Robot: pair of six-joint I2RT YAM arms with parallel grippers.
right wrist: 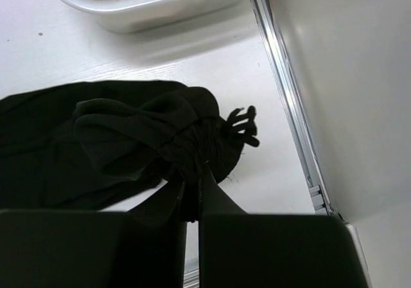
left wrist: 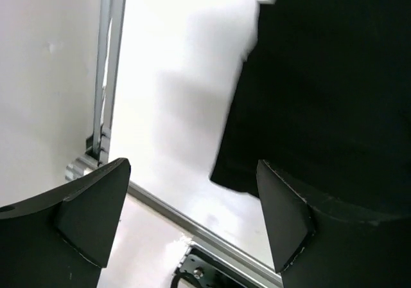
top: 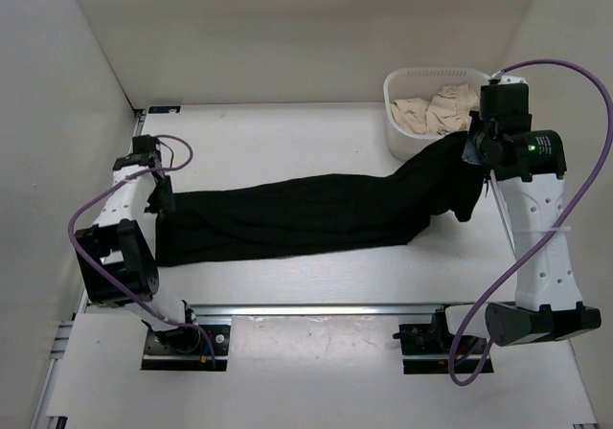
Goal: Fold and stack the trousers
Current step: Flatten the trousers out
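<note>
White table (top: 287, 132) carries the plain black soft-fabric trousers (top: 306, 218), stretched across the middle of the top view. The left gripper (left wrist: 192, 172) stands wide apart beside their left end and holds nothing. The right gripper (right wrist: 192, 188) pinches their bunched right end near a white plastic basket (top: 400, 134) at upper right.

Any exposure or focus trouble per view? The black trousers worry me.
Top external: even light, soft shadows, the trousers read near flat black. Left wrist: the table is blown out white, the left gripper soft-edged. Right wrist: folds show in the cloth, soft shadow beside the basket.
</note>
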